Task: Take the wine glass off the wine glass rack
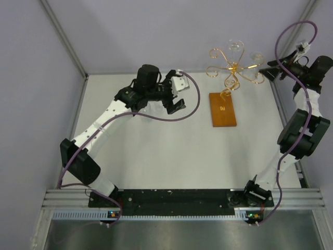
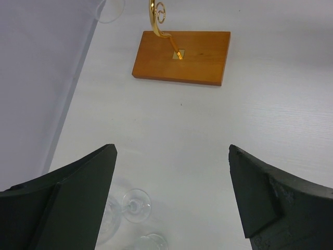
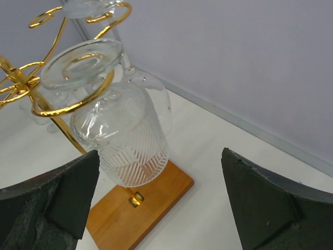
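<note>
Right fingers (image 3: 62,203): spread wide and holding nothing. I have them facing the bowl of the target, one finger on each side of the wrist view, so that closing should take the bowl rather than the wire.
Wine glass (image 3: 125,140): hangs upside down on the rack, off the tabletop, with its cut-pattern bowl downward and in front of the open right fingers.
Scroll arm (image 3: 73,107): curls under the round foot and carries the glass by it. I judge the glass must slide outward along the curl, not drop straight down.
Neighbouring glass (image 3: 151,88): hangs just behind the target, so a careless pull could knock it.
Wine glass rack (image 1: 235,67): stands at the far right of the tabletop (image 2: 182,135), near the right arm.
Wooden base (image 2: 203,57): lies flat and steadies the stem.
Left fingers (image 2: 67,203): apart, empty and in motion on the left side of the rack, which leaves the reach to the right arm.
Loose glasses (image 2: 136,204): clear feet show on the tabletop beneath the left fingers. I cannot tell whether these glasses stand or lie.
</note>
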Tool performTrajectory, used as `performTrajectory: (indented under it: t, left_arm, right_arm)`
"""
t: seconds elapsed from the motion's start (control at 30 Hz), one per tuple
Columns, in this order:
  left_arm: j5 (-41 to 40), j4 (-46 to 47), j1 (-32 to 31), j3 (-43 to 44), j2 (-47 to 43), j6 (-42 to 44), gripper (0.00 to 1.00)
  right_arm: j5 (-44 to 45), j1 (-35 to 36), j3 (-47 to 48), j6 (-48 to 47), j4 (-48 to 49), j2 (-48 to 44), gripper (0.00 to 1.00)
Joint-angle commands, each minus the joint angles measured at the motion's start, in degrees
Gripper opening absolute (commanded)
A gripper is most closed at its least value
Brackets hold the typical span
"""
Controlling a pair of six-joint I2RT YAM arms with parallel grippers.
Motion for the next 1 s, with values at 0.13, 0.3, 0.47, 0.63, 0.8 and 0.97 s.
performTrajectory:
  t: [0.13, 0.3, 0.47, 0.63, 0.8, 0.97]
  left_arm:
    - [-6.5, 2.26, -1.05, 1.96, 2.37, 2.21, 0.95]
    - [-7.38, 1.56, -1.14, 3.81, 3.95, 2.03, 0.95]
    - [-8.17, 1.03, -1.58, 5.56, 5.71, 2.56, 0.96]
    - [-9.75, 0.77, -2.37, 7.67, 7.47, 2.91, 0.96]
    - [-10.9, 0.33, -3.07, 7.94, 7.82, 3.96, 0.96]
    - [-11.6, 0.33, -3.33, 8.56, 8.09, 4.58, 0.97]
  right_arm:
    - [-7.28, 3.0, 4.15, -4.21, 0.42, 0.78, 0.98]
    - [-7.38, 3.88, 0.28, -13.25, -6.78, -2.39, 0.98]
    - [-5.89, 5.9, -3.49, -6.45, 5.81, -1.34, 0.97]
    - [-5.0, 7.13, -4.3, 3.77, 20.26, 0.59, 0.96]
    - [-4.74, 7.4, -2.19, 5.63, 23.27, 2.44, 0.87]
    - [-5.35, 7.31, -3.24, 3.08, 21.42, 1.48, 0.72]
